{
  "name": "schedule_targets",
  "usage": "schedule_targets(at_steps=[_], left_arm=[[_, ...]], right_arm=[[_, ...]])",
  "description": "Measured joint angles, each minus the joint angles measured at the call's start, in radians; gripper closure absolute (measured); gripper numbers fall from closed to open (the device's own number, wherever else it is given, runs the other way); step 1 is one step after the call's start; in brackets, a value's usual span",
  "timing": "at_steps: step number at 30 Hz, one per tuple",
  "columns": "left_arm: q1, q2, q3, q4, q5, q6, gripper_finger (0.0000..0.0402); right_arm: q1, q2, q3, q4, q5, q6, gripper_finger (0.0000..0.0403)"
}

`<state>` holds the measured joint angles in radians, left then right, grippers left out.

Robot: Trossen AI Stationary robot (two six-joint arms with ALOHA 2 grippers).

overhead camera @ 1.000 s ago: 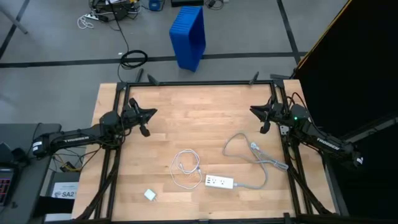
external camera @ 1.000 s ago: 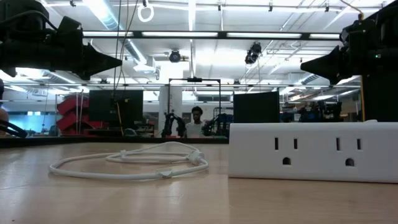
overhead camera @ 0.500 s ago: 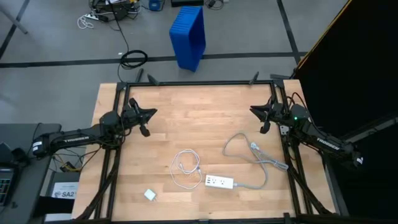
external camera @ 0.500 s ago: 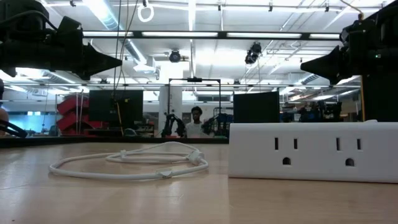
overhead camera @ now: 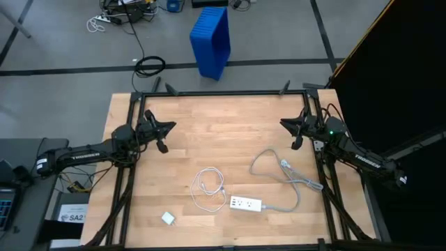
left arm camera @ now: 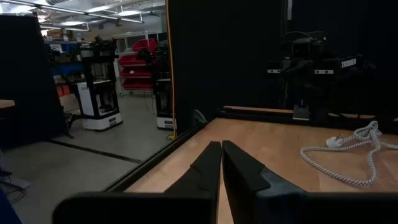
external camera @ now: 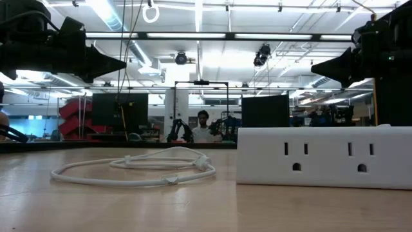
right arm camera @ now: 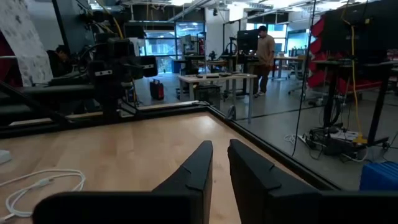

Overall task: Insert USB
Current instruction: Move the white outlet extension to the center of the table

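left end effector [overhead camera: 168, 127] closed, raised | right end effector [overhead camera: 284, 123] nearly closed, raised

1. Counter [overhead camera: 209, 122]: rectangular pale wooden butcher-block top in a black metal frame, standing on a grey floor.
2. USB [overhead camera: 208, 187]: thin white cable in loose loops, small white plugs at its ends, lying flat near the counter's middle, just beside the power strip's end.
3. Power strip [overhead camera: 245, 204]: white oblong plastic block with outlets facing up, toward the near edge.
4. Grey cord [overhead camera: 282, 174]: thicker, running from the power strip in a wide curl toward the right side, pronged plug at its end.
5. Small white square block [overhead camera: 168, 218]: lying alone by the near edge, apart from the cable.
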<state>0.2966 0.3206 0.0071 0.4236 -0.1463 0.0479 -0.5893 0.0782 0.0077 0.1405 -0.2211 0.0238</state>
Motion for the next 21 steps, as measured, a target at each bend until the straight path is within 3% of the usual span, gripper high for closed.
schedule_targets(at_steps=[21], left_arm=[[0.000,0.000,0.000,0.000,0.000,0.000,0.0401]], right_arm=[[0.000,0.000,0.000,0.000,0.000,0.000,0.0376]])
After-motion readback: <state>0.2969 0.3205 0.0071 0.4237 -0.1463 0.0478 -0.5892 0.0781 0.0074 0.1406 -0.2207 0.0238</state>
